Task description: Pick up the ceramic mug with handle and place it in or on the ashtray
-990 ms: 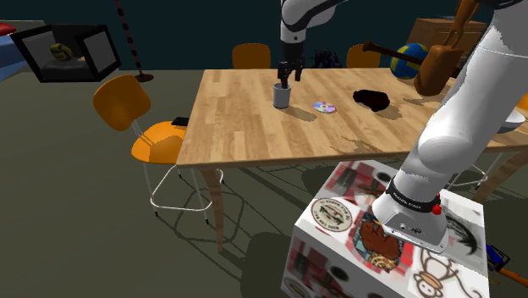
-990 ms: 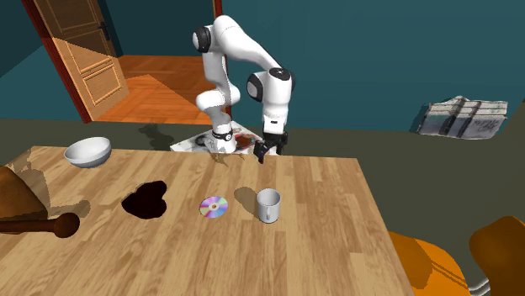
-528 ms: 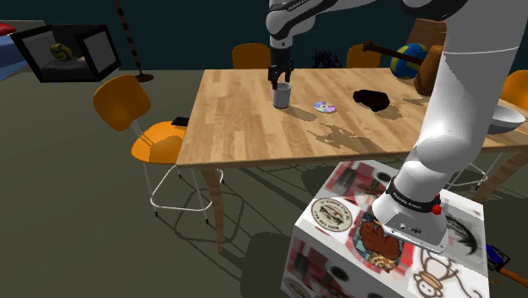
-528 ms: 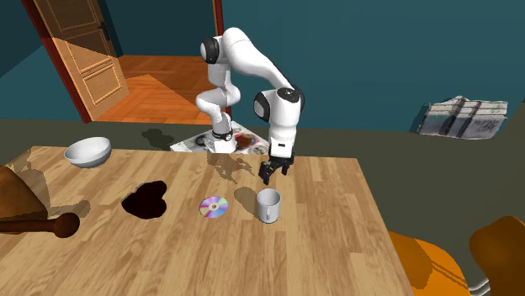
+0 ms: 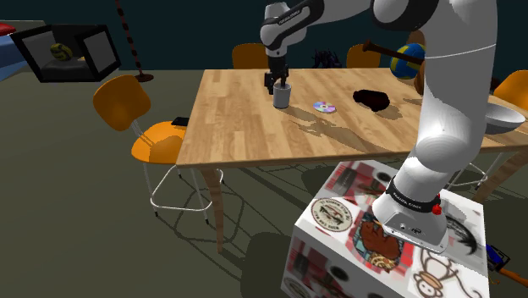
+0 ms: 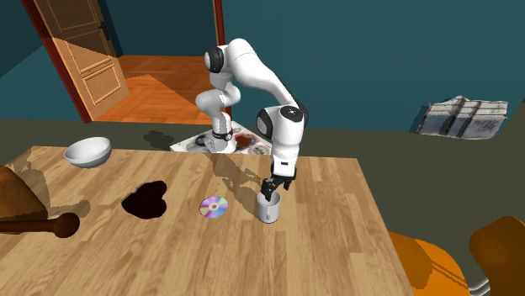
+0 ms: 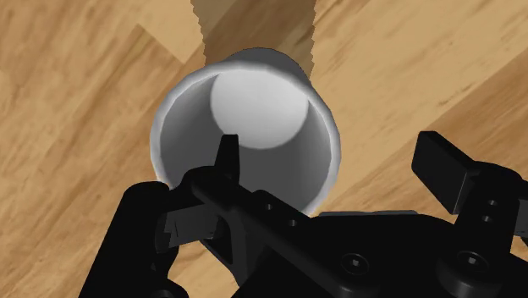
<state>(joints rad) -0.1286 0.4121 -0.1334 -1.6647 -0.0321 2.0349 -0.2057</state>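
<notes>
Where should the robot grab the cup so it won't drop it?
Probably by its side wall, coming straight down from above. The mug stands upright on the table with its open mouth facing up, so one finger can go inside and the other outside. The open gripper sits astride that wall, ready to pinch.

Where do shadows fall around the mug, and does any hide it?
Wrist view: mug floor bright, inner wall shaded, shadow band on the table beyond it. Shoulder view: arm shadow lies on the table near the disc, clear of the mug; none hides it.
</notes>
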